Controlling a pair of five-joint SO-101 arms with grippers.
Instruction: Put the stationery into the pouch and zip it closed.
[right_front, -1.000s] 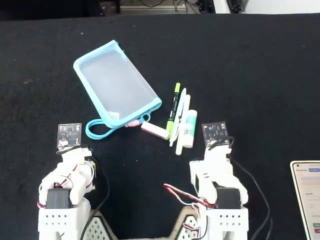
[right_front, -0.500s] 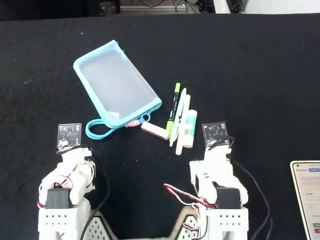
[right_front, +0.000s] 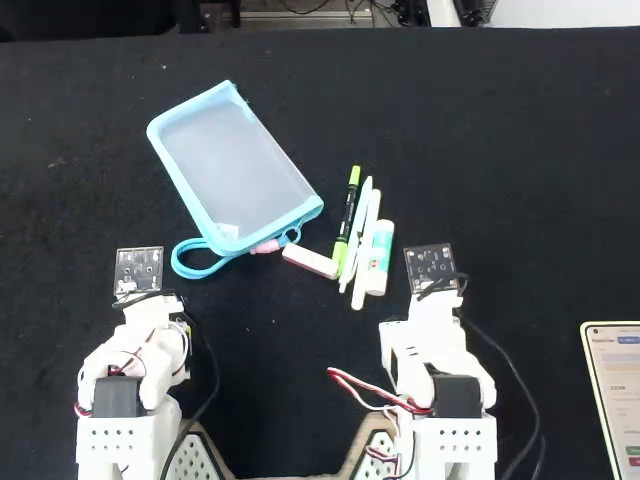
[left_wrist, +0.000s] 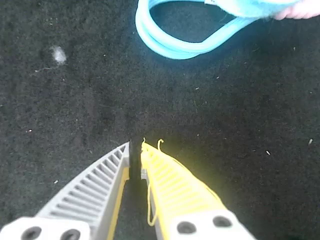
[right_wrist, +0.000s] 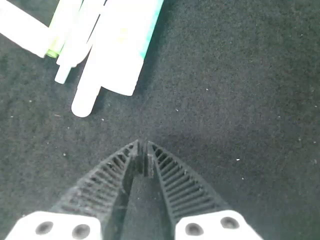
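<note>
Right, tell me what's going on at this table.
Nothing is being handled yet. The left gripper and right gripper are both shut and empty, low over the black table. The clear, blue-edged zip pouch lies flat. Beside it, not inside, lie a green highlighter, white pens, a white glue stick and a white eraser block.

The pouch (right_front: 235, 170) lay tilted on the tabletop (right_front: 500, 130), left of centre. Its strap loop (right_front: 195, 260) trailed from the near corner, just ahead of the left claw (left_wrist: 135, 147). The stationery (right_front: 362, 240) lay side by side (some pieces touching) right of the pouch, just ahead of the right claw (right_wrist: 142, 147).
</note>
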